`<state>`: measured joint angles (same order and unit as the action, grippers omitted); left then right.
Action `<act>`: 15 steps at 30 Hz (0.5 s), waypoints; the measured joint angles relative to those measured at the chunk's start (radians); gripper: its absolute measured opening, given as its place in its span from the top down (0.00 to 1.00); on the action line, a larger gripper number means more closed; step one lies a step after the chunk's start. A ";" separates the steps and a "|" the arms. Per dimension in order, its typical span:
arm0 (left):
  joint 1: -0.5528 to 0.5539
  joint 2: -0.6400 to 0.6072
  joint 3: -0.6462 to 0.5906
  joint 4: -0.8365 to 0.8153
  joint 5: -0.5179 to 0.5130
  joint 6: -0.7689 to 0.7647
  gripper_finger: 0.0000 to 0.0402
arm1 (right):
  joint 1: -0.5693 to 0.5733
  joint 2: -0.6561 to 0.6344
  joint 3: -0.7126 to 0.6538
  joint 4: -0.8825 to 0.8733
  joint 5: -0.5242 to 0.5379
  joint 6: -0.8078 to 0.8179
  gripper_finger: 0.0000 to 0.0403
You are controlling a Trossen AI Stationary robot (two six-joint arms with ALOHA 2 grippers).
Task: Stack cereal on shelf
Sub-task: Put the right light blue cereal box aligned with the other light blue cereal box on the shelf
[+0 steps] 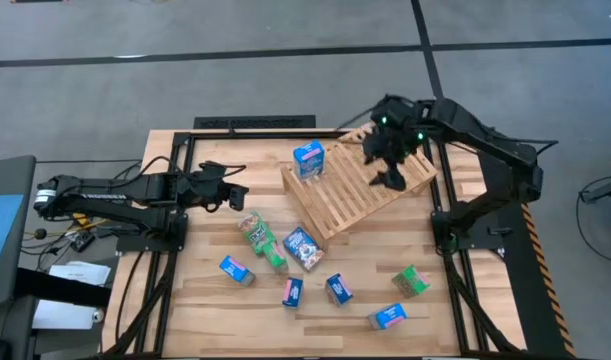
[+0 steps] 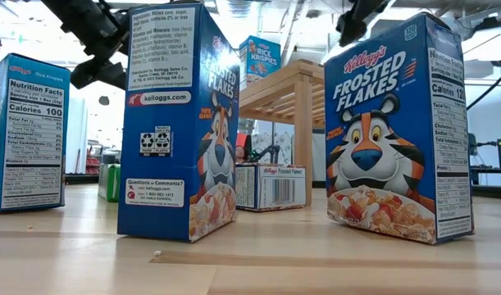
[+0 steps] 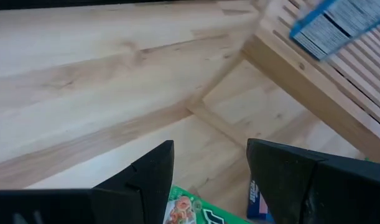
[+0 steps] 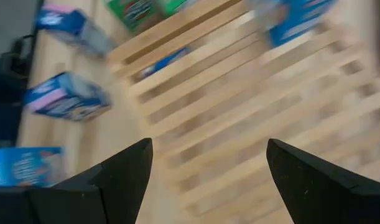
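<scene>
The light-wood slatted shelf (image 1: 360, 190) sits tilted at the table's far right. One blue cereal box (image 1: 308, 158) stands on its slats near the shelf's left corner; the low view shows that box (image 2: 259, 57) up on the shelf (image 2: 287, 92). Several more blue and green boxes lie or stand on the near tabletop, among them a green one (image 1: 253, 229) and a blue one (image 1: 303, 247). My right gripper (image 1: 392, 178) hovers open over the shelf's slats (image 4: 239, 93). My left gripper (image 1: 235, 195) is partly open well above the table, over the green box (image 3: 185, 211).
A black frame (image 1: 255, 125) borders the plank table's far edge and sides. Bare planks lie between my left gripper and the shelf (image 3: 320, 93). Tall Frosted Flakes boxes (image 2: 398, 123) stand near the front edge, beside another (image 2: 180, 123).
</scene>
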<state>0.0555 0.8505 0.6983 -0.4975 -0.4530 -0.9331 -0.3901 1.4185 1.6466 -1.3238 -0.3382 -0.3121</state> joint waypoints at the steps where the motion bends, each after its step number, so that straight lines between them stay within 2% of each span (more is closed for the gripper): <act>1: 0.000 0.000 0.000 0.000 0.005 0.012 0.52 | 0.024 -0.001 0.000 -0.020 0.000 0.035 0.16; 7: 0.000 0.000 0.000 0.000 0.058 0.079 0.52 | 0.169 -0.001 0.000 -0.135 0.002 0.269 0.16; 15: 0.000 0.000 0.000 0.000 0.074 0.168 0.52 | 0.444 -0.001 0.000 -0.163 0.059 0.553 0.16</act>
<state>0.0555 0.8505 0.6983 -0.4978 -0.3792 -0.7656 0.0534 1.4174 1.6463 -1.4868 -0.2789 0.2412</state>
